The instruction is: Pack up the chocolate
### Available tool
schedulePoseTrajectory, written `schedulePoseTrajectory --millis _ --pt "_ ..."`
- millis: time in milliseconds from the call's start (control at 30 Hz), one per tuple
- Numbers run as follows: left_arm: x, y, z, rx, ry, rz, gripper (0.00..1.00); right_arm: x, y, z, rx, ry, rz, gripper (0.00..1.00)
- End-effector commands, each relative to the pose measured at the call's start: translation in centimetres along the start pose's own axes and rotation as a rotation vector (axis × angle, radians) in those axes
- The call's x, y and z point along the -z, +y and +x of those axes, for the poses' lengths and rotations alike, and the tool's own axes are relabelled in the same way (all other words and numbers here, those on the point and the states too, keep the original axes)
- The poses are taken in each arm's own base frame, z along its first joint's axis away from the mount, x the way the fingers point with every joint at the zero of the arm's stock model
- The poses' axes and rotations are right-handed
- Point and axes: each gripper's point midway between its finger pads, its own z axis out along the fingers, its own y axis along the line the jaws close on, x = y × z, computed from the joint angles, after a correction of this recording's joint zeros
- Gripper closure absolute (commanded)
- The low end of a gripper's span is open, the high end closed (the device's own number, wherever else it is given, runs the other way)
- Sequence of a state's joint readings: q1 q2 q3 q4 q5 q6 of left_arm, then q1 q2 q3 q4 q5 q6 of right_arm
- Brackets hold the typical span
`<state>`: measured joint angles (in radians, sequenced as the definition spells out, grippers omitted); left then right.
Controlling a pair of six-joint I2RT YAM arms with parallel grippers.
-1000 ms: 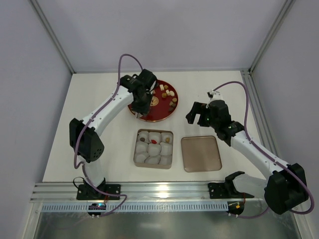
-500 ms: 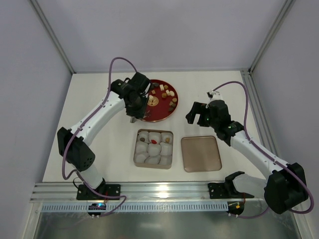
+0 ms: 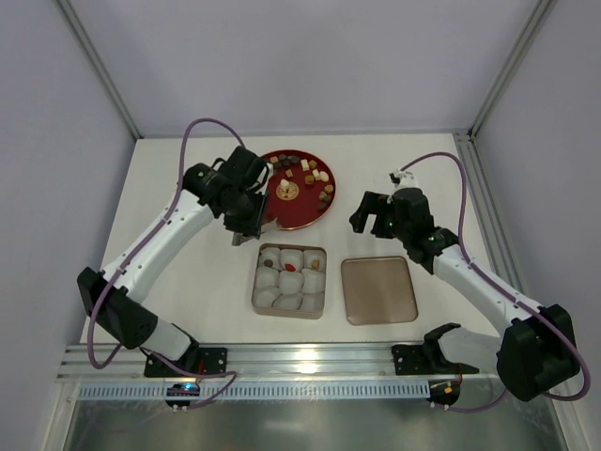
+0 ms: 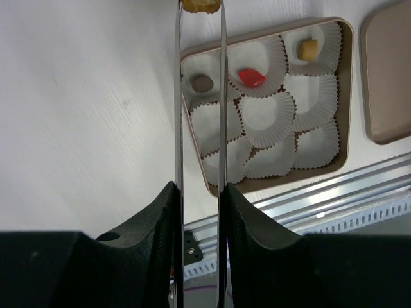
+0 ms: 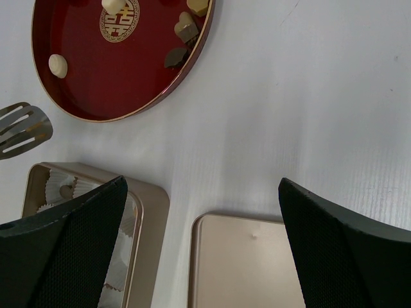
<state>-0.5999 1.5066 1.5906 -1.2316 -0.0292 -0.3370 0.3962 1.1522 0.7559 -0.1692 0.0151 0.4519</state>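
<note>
Squeezing the tongs point(image 4: 178, 128) in the left gripper point(image 4: 199, 199), with narrow jaws pressed onto both metal blades. Pinching one tan chocolate point(image 4: 201, 5) right at the tong tips, above the table point(image 3: 216, 291), just off the gold box point(image 4: 345, 115) at its 12 o'clock and at 7 o'clock from the red plate point(image 5: 96, 77). Inside the box, crinkled white paper cups point(image 4: 266, 119), and three more chocolates along the far row: brown, red and tan. Plenty more chocolate up on the plate, at 12 o'clock from the box, scattered mostly around the far and right side. Over at the right gripper point(image 5: 202, 192), wide-open jaws with nothing between them, hanging above the table at 12 o'clock from the flat lid point(image 3: 378, 289).
</note>
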Motion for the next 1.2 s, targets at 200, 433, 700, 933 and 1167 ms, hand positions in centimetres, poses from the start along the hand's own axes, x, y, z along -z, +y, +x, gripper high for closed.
schedulePoseTrajectory --millis 200,433,700,933,1167 --pt "3.8 -0.5 3.6 0.012 -0.013 0.101 0.67 -0.1 1.2 -2.7 -0.021 -0.074 -0.030 0.00" --pt "4.6 0.1 6.5 0.036 0.001 0.111 0.67 -0.2 1.1 -2.8 -0.020 -0.078 -0.022 0.00" --pt "4.4 0.2 9.7 0.056 0.029 0.112 0.67 -0.4 1.1 -2.7 -0.028 -0.075 -0.020 0.00" --pt "4.2 -0.3 11.0 0.055 0.038 0.128 0.67 -0.7 1.0 -2.4 -0.029 -0.067 -0.016 0.00" --pt "3.4 -0.9 11.6 0.048 0.047 0.129 0.67 -0.7 0.9 -2.2 -0.029 -0.065 -0.015 0.00"
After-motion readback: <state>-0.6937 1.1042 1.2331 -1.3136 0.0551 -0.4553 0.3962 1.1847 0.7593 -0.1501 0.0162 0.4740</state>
